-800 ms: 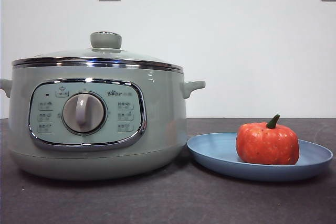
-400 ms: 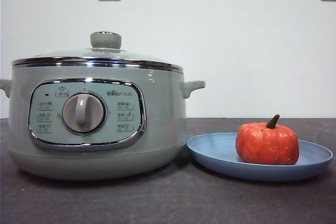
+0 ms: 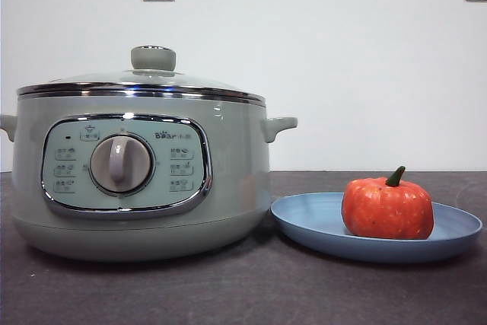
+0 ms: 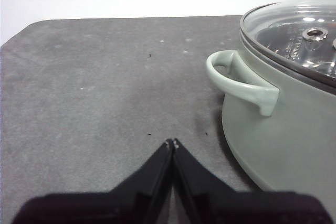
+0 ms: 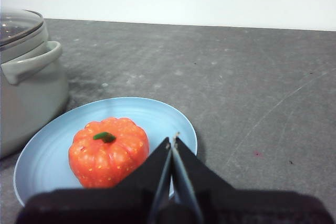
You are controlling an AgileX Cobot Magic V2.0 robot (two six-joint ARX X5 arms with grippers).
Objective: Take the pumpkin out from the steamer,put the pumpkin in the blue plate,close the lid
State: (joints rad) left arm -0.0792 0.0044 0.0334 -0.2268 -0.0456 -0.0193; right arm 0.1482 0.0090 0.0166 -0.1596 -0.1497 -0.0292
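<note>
Sitting at the left of the table: the steamer, with the lid already resting squarely on its chrome rim and the knob standing upright at the centre. Hanging over bare table just beside the pot's side handle: the left gripper, jaws pressed together, tips meeting, holding nothing. Lying off to one side of those tips, not ahead of them: the pot wall. Showing through the glass in the left wrist view: only a perforated metal tray, no orange shape.

Sitting further right: the blue plate, its rim nearly touching the pot's base. Resting on the plate, toward its right half: the pumpkin, upright, green stem curving up and to the right. No long axis to speak of, being round and squat.

Hovering nearest the pumpkin: the right gripper, jaws likewise closed and empty, tips short of the plate's near rim with the pumpkin just beside and ahead of them. Standing in the way of either arm: nothing visible.

Judging by this layout: all three steps apparently done, leaving no further grasp, only clearing away from pot and plate without nudging them.
</note>
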